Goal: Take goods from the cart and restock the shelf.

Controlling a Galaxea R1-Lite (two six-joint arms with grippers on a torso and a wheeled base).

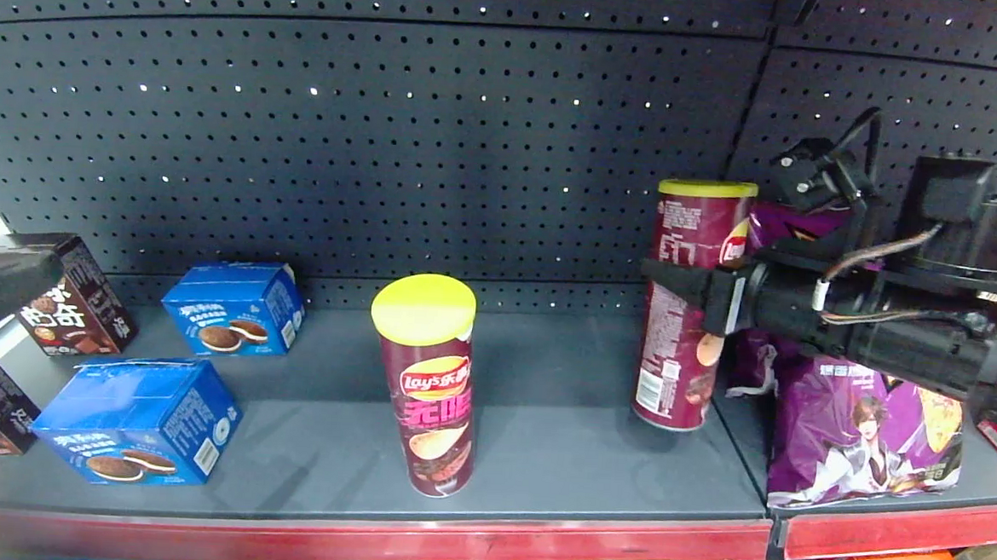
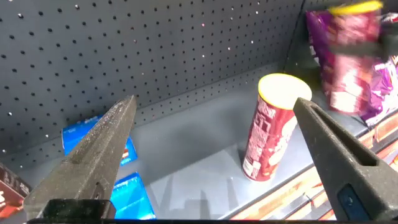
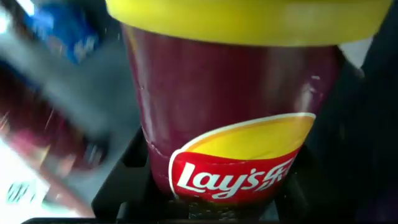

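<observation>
So, the right gripper [image 1: 693, 288] is clamped around the held can [image 1: 680, 366], a maroon chips tube with a yellow lid, about halfway up its side. The held can is kept upright, maybe tipped a hair, over the right end of the shelf [image 1: 558, 454], right by the seam to the next bay. Whether its base is actually touching the shelf can't be made out. In the right wrist view the tube is seen wedged snugly between the dark fingers [image 3: 134, 155].

A purple bag [image 1: 858, 427] of snacks is propped just behind and beside the held can, on the neighbouring board.

The left gripper [image 2: 214, 106] is spread wide with nothing between its fingers, and it's hung out in front of the shelf, well apart from everything.

A second can [image 1: 429, 379] of the same kind is stood upright near the front edge, mid-shelf. Further left, two blue cookie boxes [image 1: 232, 307] are laid down, one behind the other, with dark boxes [image 1: 79, 296] at the far left end. The back is closed off by a black pegboard [image 1: 386, 138].
</observation>
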